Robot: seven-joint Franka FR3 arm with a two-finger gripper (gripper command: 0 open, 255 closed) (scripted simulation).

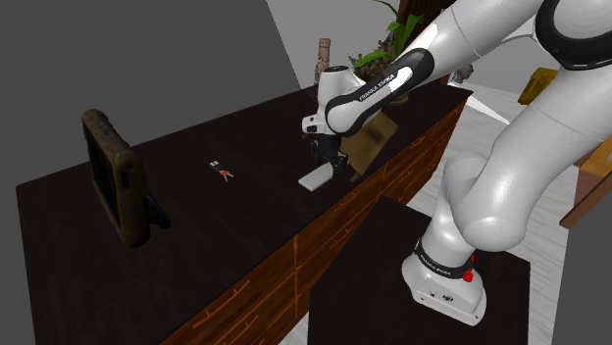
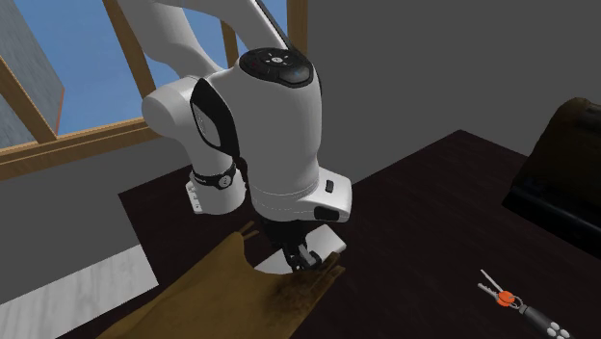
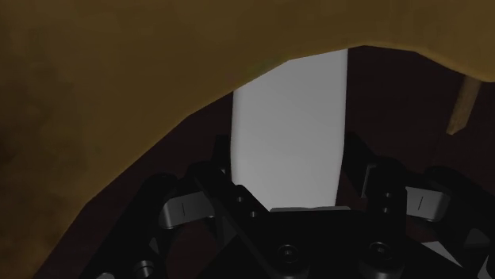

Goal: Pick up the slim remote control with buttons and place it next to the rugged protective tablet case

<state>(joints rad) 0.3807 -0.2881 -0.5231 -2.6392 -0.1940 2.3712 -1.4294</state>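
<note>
Dark surface (image 1: 196, 225) running long across the room, grey walls behind, a potted plant (image 1: 387, 44) off at the far end, and we are right at the grab! In the shoulder view the slim white remote control (image 1: 316, 179) lies flat near the surface's front edge. The gripper (image 1: 335, 165) is down at its two o'clock end, hard against a brown bag (image 1: 371, 147).

The wrist view has the black fingers (image 3: 186, 210) standing apart with the remote running out between them. By my read the gripper is open and straddling it, with nothing clamped yet. Way over at nine o'clock from the remote stands the rugged tablet case (image 1: 116, 181), upright and well apart. A small set of keys with an orange spot (image 1: 224, 172) lies between the two, closer to the remote.

So where could this go wrong? First, that bag: its edge crowds one side of the gripper, and closing could pinch bag along with remote, or nudge the remote askew. Second, the remote is thin and flat on the surface, and the gripper sits toward one end. A shallow bite there could let it droop or slip out on the lift. Third, the carry toward nine o'clock passes the keys and ends beside a case standing on its edge. Come in too low or too close and that case could topple.
</note>
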